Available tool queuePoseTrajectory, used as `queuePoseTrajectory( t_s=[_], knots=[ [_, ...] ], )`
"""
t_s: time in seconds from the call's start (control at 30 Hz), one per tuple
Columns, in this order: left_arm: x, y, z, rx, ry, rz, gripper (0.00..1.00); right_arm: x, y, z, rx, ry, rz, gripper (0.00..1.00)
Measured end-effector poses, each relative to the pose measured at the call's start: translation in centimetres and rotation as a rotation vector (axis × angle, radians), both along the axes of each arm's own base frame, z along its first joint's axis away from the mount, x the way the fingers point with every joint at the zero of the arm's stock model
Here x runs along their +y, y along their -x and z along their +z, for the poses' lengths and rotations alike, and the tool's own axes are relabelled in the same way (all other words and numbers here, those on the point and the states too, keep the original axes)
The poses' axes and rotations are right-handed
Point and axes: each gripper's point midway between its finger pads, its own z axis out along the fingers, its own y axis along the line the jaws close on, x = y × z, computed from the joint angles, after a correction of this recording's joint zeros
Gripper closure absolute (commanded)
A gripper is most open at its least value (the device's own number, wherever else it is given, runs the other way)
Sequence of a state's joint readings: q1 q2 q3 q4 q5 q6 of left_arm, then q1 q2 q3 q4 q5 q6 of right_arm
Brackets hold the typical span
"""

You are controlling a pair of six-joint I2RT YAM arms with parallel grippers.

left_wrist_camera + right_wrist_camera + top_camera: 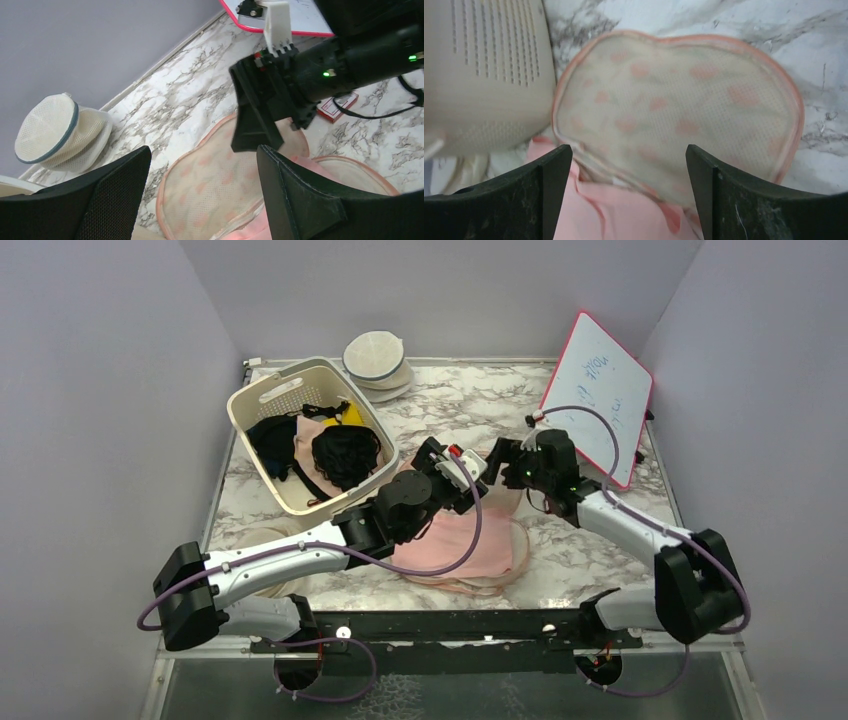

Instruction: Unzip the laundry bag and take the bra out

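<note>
Both arms reach inward and meet at frame centre. The left tool (452, 468) and right tool (503, 462) are nearly tip to tip, each with jaws wide and holding nothing. Below them on the desk (570, 550) lies the laundry bag (674, 110), mesh lining up. The pink bra (624, 215) shows at its lower edge. The basket (262, 405) crowds it at left. A whiteboard (600, 390) stands at upper right.

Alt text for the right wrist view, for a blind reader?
The right gripper hangs open over the unzipped laundry bag, whose mesh-lined lid lies folded back on the marble table. The pale pink bra shows at the lid's near edge; the cream slotted basket stands at left.
</note>
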State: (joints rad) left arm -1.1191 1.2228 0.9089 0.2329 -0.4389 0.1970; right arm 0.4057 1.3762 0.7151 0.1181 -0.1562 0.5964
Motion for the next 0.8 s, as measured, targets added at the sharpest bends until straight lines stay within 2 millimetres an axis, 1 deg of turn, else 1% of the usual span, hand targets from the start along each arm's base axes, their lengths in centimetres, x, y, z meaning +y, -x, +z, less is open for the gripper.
queuePoseTrajectory(
  t_s=[0.13, 0.23, 0.27, 0.37, 0.43, 0.53, 0.63, 0.73, 0.8],
  knots=[
    [0.0, 0.0, 0.0, 0.002, 0.0, 0.001, 0.29, -0.3, 4.2, 0.2, -0.005, 0.051, 0.145, 0.15],
    [0.0, 0.0, -0.1, 0.005, 0.003, 0.001, 0.29, -0.1, 6.0, -0.4, 0.021, 0.054, 0.22, 0.13],
    [0.0, 0.0, -0.1, 0.006, 0.004, 0.001, 0.29, 0.0, 6.6, -1.2, 0.043, 0.056, 0.24, 0.12],
    [0.0, 0.0, -0.1, 0.007, 0.004, 0.001, 0.28, -0.3, 7.6, -2.7, 0.096, 0.062, 0.246, 0.1],
    [0.0, 0.0, -0.2, 0.01, -0.001, 0.001, 0.28, -0.4, 7.9, -3.4, 0.123, 0.061, 0.237, 0.07],
    [-0.1, 0.0, -0.9, 0.018, -0.021, 0.001, 0.28, -1.0, 8.2, -4.3, 0.151, 0.061, 0.209, 0.06],
    [-0.2, -0.1, -1.7, 0.03, -0.043, 0.0, 0.28, -2.4, 8.3, -5.7, 0.191, 0.061, 0.156, 0.06],
    [-0.4, -0.1, -2.3, 0.038, -0.06, -0.001, 0.28, -4.2, 8.7, -7.4, 0.243, 0.06, 0.093, 0.06],
    [-0.4, -0.1, -2.5, 0.041, -0.065, -0.002, 0.28, -5.6, 8.5, -8.0, 0.264, 0.054, 0.042, 0.06]
  ],
)
